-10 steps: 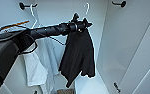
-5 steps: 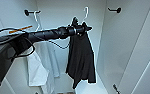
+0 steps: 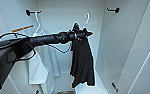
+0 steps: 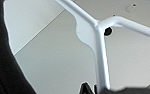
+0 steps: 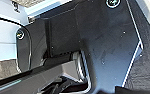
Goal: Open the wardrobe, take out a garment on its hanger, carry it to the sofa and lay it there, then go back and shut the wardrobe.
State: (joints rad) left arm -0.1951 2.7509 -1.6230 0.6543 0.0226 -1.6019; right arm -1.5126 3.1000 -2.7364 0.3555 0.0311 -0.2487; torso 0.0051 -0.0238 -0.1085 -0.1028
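Note:
The wardrobe (image 3: 126, 50) stands open in front of me, its white inside in view. My left arm reaches in from the left. My left gripper (image 3: 84, 33) is shut on the neck of the pale hanger (image 3: 87, 18), whose hook points up in free air. The black garment (image 3: 82, 62) hangs limp from the hanger, below the gripper. In the left wrist view the hanger's white neck and arms (image 4: 101, 55) run up from the gripper toward the wardrobe's top panel. Black cloth (image 4: 1, 62) fills one side of that view.
A white top (image 3: 43, 65) hangs on its own white hanger (image 3: 37, 21) from a black wall hook (image 3: 28, 12) at the left. Another black hook (image 3: 114, 10) sits on the right inner wall. The open right door (image 3: 146, 62) is close by.
The whole head view has shifted down a little, so the camera has moved. The arm still holds the hanger with the black garment in about the same place inside the wardrobe.

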